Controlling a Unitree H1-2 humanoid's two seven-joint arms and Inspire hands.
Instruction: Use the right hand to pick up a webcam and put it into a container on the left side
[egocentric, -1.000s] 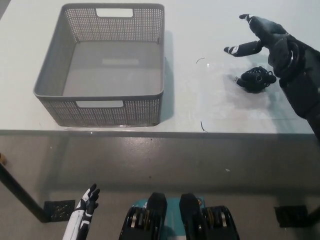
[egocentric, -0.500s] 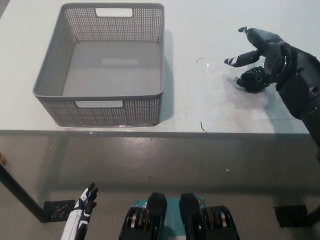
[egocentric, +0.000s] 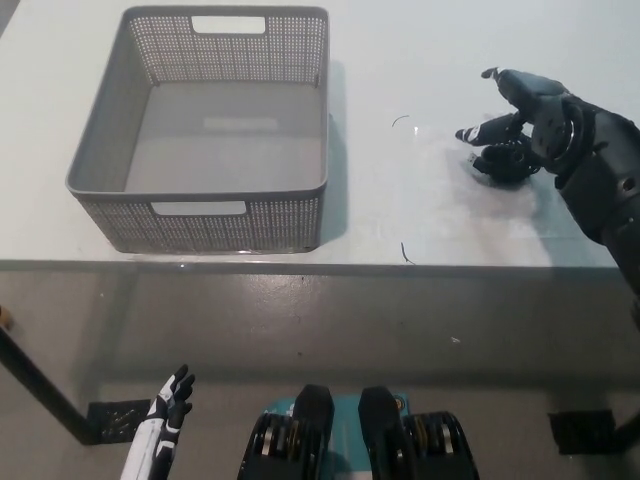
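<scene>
- On the white table (egocentric: 420, 220), toward its right side, the black right hand (egocentric: 530, 115) sits over the webcam (egocentric: 503, 160), fingers spread and curled above it but not closed; it holds nothing yet.
- Only part of the webcam shows, a small dark lump under the palm, resting on the table well apart from the grey basket (egocentric: 200, 190) at the left.
- The basket is empty, its perforated walls upright, with a bare stretch of table between it and the webcam.
- Down at the lower left, below the table edge, the white left hand (egocentric: 170, 405) rests with fingers apart, holding nothing.
- Risks, as a judgement:
  - The webcam is black against a black hand, so how well the fingers line up is hard to read; a close set off-centre could pinch only one edge and flick the webcam away.
  - Its lumpy shape, perhaps with a bundled cable, may give an uneven hold, so it could slip on the carry across to the basket.
  - A low carry could clip the basket's near wall and shove it along the table.
</scene>
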